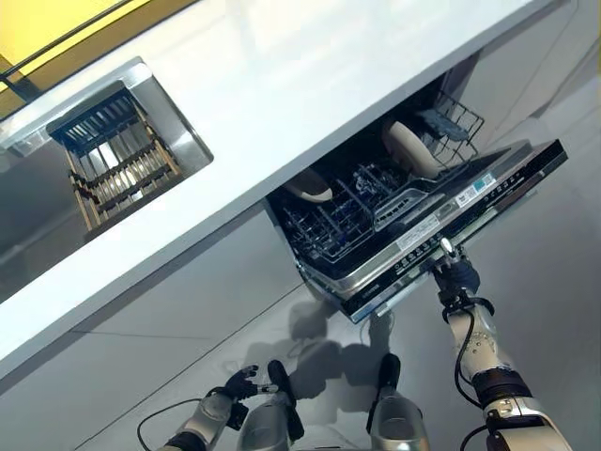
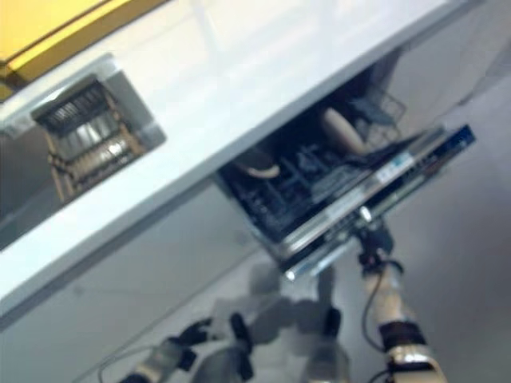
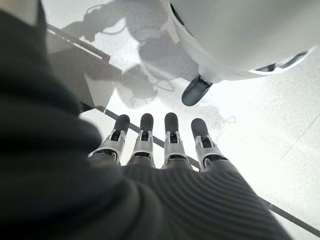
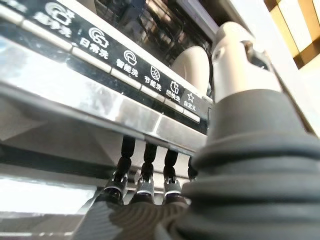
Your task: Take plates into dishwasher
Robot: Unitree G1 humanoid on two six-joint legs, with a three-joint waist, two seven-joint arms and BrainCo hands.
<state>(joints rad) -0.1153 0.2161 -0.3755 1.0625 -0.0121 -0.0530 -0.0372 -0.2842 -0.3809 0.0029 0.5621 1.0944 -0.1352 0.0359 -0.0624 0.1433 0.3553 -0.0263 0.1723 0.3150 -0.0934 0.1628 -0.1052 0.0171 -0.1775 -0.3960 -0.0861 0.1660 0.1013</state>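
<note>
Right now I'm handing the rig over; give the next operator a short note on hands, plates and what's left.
Right hand: at the front edge of the half-open dishwasher door, fingers under the edge, thumb above; grip unclear.
Left hand: low by the floor, fingers straight, holding nothing.
Plates: two pale plates stand in the rack inside the dishwasher. No plate in either hand or on the counter; the sink holds only a slatted rack.
Left: probably shut the door.

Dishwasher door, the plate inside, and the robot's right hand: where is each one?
dishwasher door [image 1: 488,183]: left eye view, on its control strip along the top edge.
plate [image 1: 413,146]: left eye view, on its pale face in the rack.
right hand [image 1: 457,275]: left eye view, on the dark cover beneath the door's edge.
</note>
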